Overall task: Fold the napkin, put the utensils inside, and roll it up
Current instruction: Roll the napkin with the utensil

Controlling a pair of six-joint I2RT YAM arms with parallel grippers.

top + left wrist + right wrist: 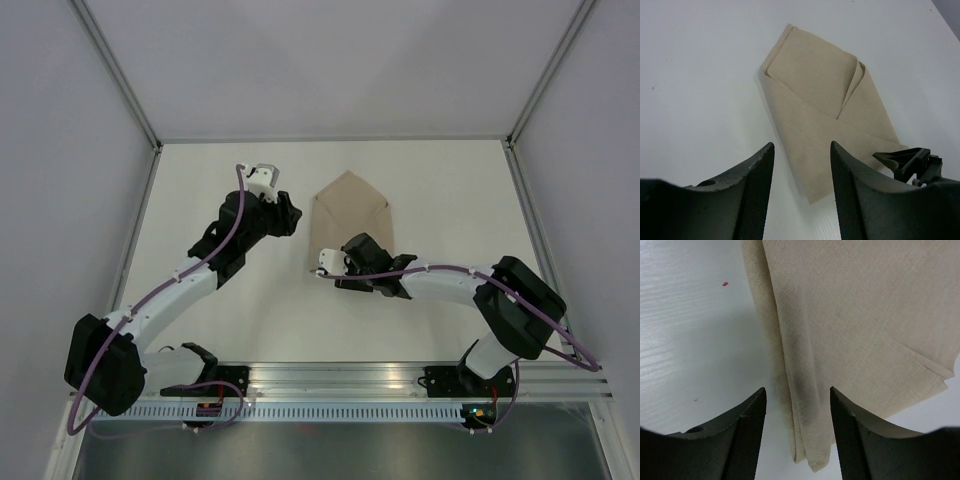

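On white worktop (200, 200), pale walls (330, 60) around | folded napkin (355, 215) lies mid-worktop | left gripper (802, 145) jaws apart, empty, beside napkin | right gripper (797, 390) jaws apart, empty, over napkin's edge

Left arm (165, 290): was made of white tubes with black joint housings.
Right arm (445, 284): had the same white and black.
Purple cable (238, 192): one ran along each arm.
Left gripper (801, 145): had black curved fingers, finely ribbed inside.
Right gripper (797, 389): looked alike.
Bases (215, 381): were black.
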